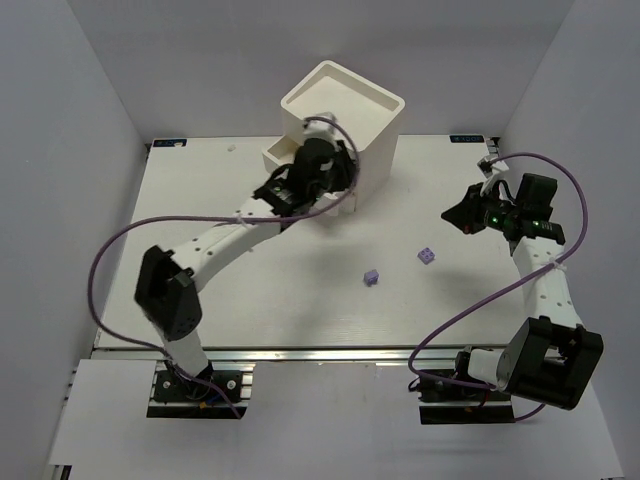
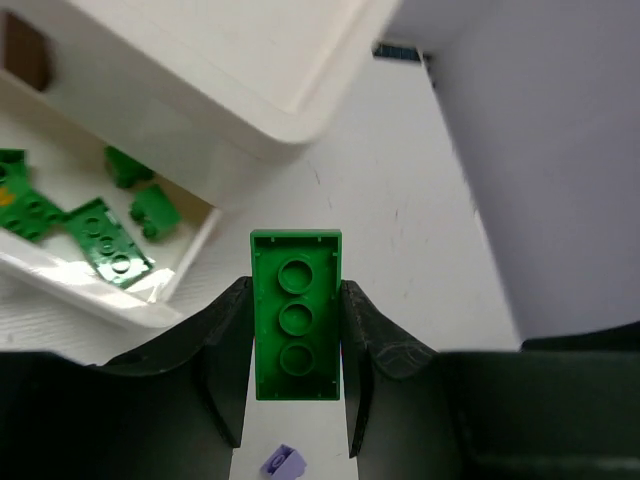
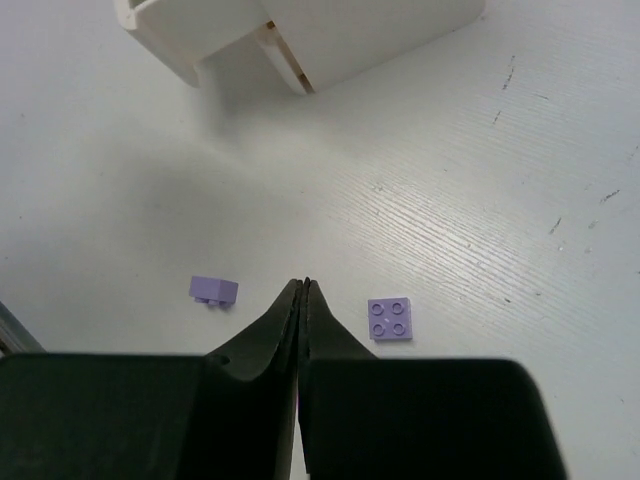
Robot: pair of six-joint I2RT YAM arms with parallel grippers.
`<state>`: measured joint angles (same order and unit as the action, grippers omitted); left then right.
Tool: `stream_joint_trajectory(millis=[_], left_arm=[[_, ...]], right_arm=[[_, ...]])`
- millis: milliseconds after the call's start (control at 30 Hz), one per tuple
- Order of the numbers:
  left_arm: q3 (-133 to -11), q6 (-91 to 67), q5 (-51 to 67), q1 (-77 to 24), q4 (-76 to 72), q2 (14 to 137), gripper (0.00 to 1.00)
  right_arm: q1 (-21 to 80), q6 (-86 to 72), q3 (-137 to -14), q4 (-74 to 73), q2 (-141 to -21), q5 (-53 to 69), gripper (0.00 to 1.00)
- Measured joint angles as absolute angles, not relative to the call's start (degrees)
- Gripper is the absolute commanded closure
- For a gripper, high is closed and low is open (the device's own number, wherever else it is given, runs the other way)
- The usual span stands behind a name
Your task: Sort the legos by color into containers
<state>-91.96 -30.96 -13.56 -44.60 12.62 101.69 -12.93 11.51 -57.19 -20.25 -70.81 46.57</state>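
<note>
Top view, left gripper (image 1: 338, 195): raised high at the near face of the cabinet (image 1: 372, 140), with its fingers hidden under the wrist.
Top view, right gripper (image 1: 458, 213): above the table (image 1: 300, 310), well apart from the cabinet.
Top view, lavender plate (image 1: 427, 256): on the table near the right gripper's tips.
Top view, lavender brick (image 1: 371, 277): on the table, farther out from those tips than the plate.
Left wrist view, left gripper: clamped on a green brick (image 2: 296, 315), one finger on each long side; three round sockets face the camera.
Left wrist view, drawer (image 2: 190, 262): stands open ahead and to the left of the fingers, with several green bricks (image 2: 110, 242) lying loose inside.
Left wrist view, cabinet: its recessed top lies ahead of the fingers, above the drawer.
Left wrist view, lavender brick: on the table below the held brick, not touching it.
Right wrist view, right gripper: fingers pressed together with nothing between them.
Right wrist view, lavender plate: just right of the fingertips, flat on the table with four studs up.
Right wrist view, lavender brick: left of the fingertips, on its side.
Right wrist view, cabinet: well ahead of the fingers.
</note>
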Motion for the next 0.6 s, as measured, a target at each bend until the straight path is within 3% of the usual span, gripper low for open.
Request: stream_joint_trajectory(millis=[233,567,600], left_arm=[[-79.7,-48.03,-13.76,-36.1,6.92,91.35,1.0],[-85.43,-61.17,-12.29,-27.16,5.87,102.98,1.0],[-86.48,-62.11,-11.7,-26.59,5.52,104.4,0.93]], right_arm=[[-11.84,13.74,-55.57,-20.91,-70.78,44.71,1.0],[-8.91,15.64,-55.55,-21.26,-70.76,44.21,1.0],[-8.58,15.77,-55.44,-21.3,-70.7,44.16,1.0]])
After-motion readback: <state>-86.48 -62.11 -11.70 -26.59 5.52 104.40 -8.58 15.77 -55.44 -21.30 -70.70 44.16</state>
